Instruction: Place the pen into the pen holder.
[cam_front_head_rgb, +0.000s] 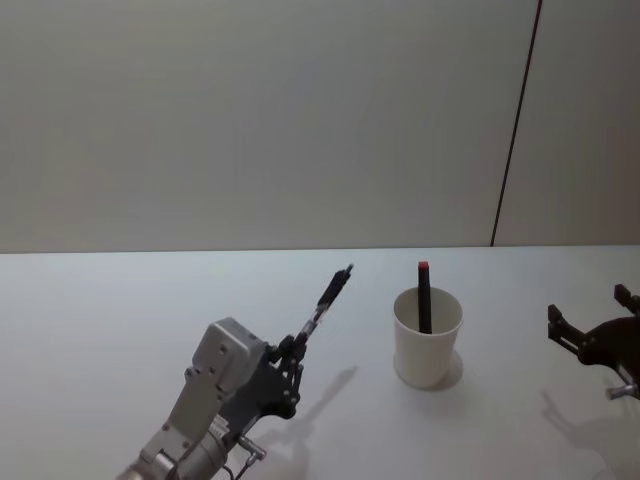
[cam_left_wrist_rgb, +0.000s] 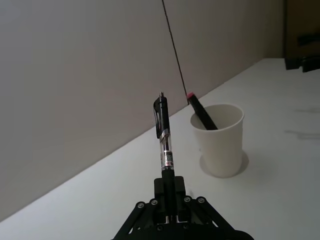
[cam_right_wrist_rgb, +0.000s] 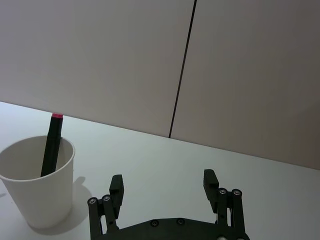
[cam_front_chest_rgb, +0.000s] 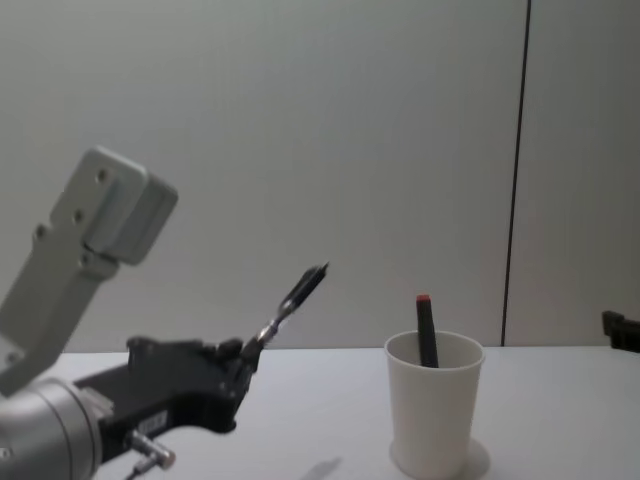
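Note:
My left gripper (cam_front_head_rgb: 292, 352) (cam_left_wrist_rgb: 170, 187) (cam_front_chest_rgb: 243, 356) is shut on a black clear-barrelled pen (cam_front_head_rgb: 327, 299) (cam_left_wrist_rgb: 164, 137) (cam_front_chest_rgb: 292, 298), which sticks up above the table and slants toward the cup, left of it. The pen holder, a white paper cup (cam_front_head_rgb: 427, 337) (cam_left_wrist_rgb: 221, 139) (cam_right_wrist_rgb: 37, 180) (cam_front_chest_rgb: 433, 405), stands upright right of centre with a black red-tipped pen (cam_front_head_rgb: 424, 296) (cam_left_wrist_rgb: 200, 111) (cam_right_wrist_rgb: 51, 143) (cam_front_chest_rgb: 426, 331) leaning inside it. To the right of the cup hangs my right gripper (cam_front_head_rgb: 590, 316) (cam_right_wrist_rgb: 164, 183), open and holding nothing.
The white table (cam_front_head_rgb: 100, 320) runs back to a plain wall with a dark vertical seam (cam_front_head_rgb: 515, 120). The surface around the cup is bare on both sides.

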